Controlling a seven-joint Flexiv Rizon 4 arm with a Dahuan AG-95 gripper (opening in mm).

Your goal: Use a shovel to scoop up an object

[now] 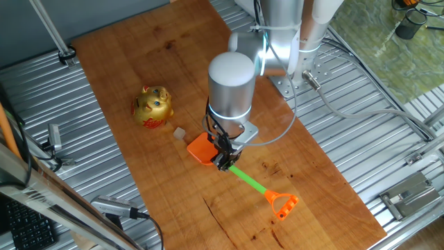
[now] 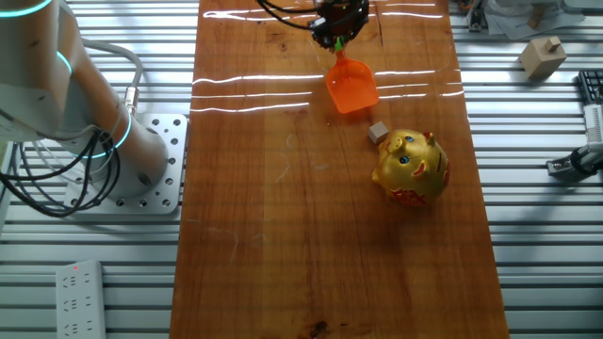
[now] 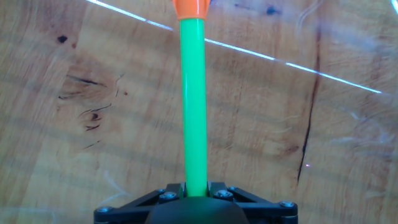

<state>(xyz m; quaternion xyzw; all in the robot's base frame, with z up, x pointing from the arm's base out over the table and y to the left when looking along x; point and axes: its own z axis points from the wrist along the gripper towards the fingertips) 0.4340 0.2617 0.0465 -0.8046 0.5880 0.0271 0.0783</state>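
The shovel lies on the wooden table with its orange blade point(image 1: 201, 148) pointing toward the tiny tan cube point(image 1: 180, 132). Its green shaft point(image 1: 248, 179) runs to the orange D-loop end point(image 1: 283, 205). My gripper point(image 1: 223, 161) is shut on the shaft just behind the blade. In the hand view the green shaft point(image 3: 193, 106) runs straight up between the two black fingers. In the other fixed view the blade point(image 2: 351, 85) sits a short gap from the cube point(image 2: 379, 133), not touching it.
A golden pig figurine point(image 1: 153, 105) with a red base stands just beyond the cube, also in the other fixed view point(image 2: 411, 168). Ribbed metal surfaces flank the wooden board point(image 1: 173, 62). The arm's base plate point(image 1: 305, 76) is at the board's far side.
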